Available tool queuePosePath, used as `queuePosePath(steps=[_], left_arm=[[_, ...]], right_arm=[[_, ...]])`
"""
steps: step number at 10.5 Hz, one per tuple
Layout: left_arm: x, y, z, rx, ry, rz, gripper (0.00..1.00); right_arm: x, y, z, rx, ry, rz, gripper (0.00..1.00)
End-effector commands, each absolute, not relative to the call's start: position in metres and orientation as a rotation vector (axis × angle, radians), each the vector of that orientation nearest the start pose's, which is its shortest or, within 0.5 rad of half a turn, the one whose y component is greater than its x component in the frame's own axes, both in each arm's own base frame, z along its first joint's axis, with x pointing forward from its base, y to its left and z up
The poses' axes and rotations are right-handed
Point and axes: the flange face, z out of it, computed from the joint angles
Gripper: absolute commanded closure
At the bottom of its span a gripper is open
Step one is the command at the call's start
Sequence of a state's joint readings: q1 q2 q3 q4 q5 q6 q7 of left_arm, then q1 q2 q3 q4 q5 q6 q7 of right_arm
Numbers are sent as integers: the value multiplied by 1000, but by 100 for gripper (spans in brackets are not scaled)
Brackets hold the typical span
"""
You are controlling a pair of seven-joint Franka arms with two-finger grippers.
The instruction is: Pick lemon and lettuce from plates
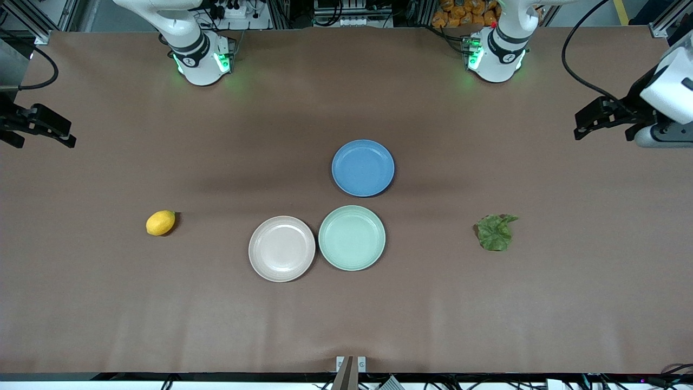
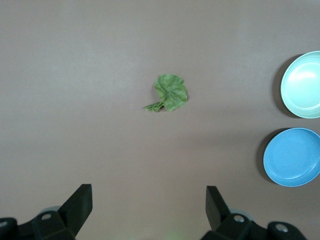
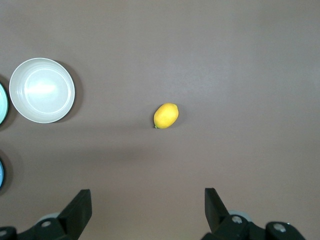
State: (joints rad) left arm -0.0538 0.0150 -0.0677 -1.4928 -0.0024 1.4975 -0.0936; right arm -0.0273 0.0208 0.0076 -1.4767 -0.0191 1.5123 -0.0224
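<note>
With both sets of fingers spread wide and holding nothing, the left gripper (image 2: 149, 205) hangs high over the left arm's end of the table (image 1: 346, 325), and the right gripper (image 3: 148, 207) hangs over the right arm's end. Look where the goods are: the lemon (image 1: 161, 222) sits on the bare table toward the right arm's end, and the lettuce (image 1: 495, 232) lies flat on the table toward the left arm's end, neither one on a plate! That lemon looks firm, smooth and likely to roll, so I'd pinch it across its short middle. Lettuce is limp, ruffled and thin; a grab at the bunched centre seems safest. Between them sit the beige plate (image 1: 281, 248) and mint plate (image 1: 352, 238), touching, glossy, shallow and empty, with the blue plate (image 1: 363, 167) farther from the front camera.
</note>
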Motion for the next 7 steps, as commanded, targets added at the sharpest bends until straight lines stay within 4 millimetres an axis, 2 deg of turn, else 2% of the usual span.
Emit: queuePosePath(steps=[1,4,7], left_arm=[[544,-56,641,-3158,68,55,0],[548,-54,617,-3164,59,76,0],[550,-50,615,-3167,44,78,0]], right_arm=[[558,-14,652,-3163,-12,-21,0],[560,-14,650,-3158,-13,-21,0],[562,-20,647,-3087,14,-18,0]])
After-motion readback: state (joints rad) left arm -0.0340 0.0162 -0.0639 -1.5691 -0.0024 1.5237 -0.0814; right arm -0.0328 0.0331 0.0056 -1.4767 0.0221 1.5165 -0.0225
